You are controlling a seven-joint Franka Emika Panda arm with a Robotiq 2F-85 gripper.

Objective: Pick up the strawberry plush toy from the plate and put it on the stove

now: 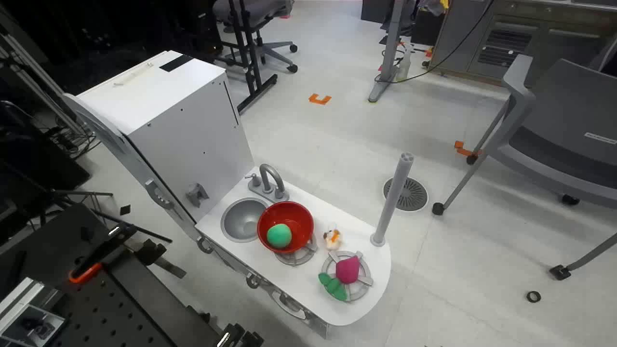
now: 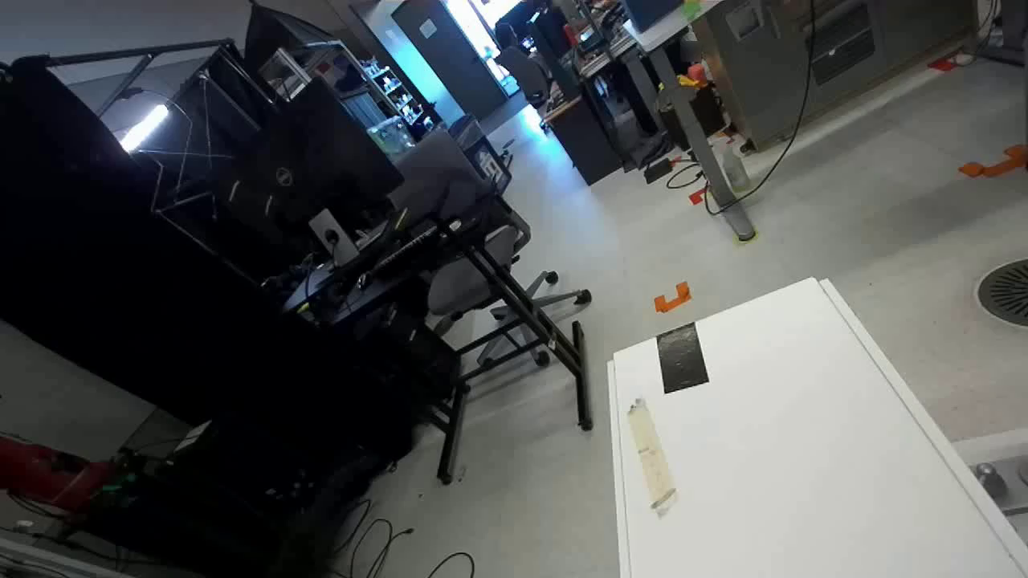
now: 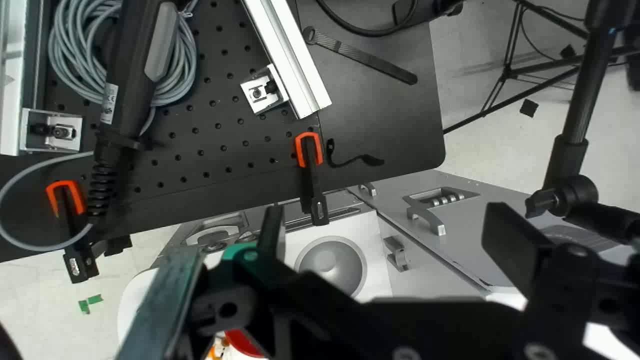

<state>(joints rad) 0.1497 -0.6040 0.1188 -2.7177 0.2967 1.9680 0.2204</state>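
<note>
The strawberry plush toy [image 1: 347, 270] lies on the stove [image 1: 365, 279], the grey ring at the rounded end of the white desk [image 1: 303, 282], its pink-red body over the spokes and its green leafy top spilling past the rim; I can make out no plate, so the put-down looks done, and the step in hand is, I judge, simply to leave the toy be and finish clear of it; the gripper [image 3: 385, 220] has its fingers spread wide with nothing held, the sink basin [image 3: 330, 262] and a black perforated board [image 3: 220, 150] showing beyond it in the wrist view; best, then, to keep the fingers parted, rise before going sideways, and give the orange clamp [image 3: 310, 150] at the board's edge a wide berth; should the toy want better centring, take the plump body rather than the leaves, which would likely fold or slip, come straight down, squeeze gently since plush should give, and lift until no leaf can snag a spoke; the tall grey post [image 1: 393, 202] near that end argues for approaching from the opposite side; the small orange-and-white toy [image 1: 332, 239] just beside the ring is the easiest to knock; the red bowl [image 1: 300, 224] holding the green ball [image 1: 279, 235] needs no touching.
</note>
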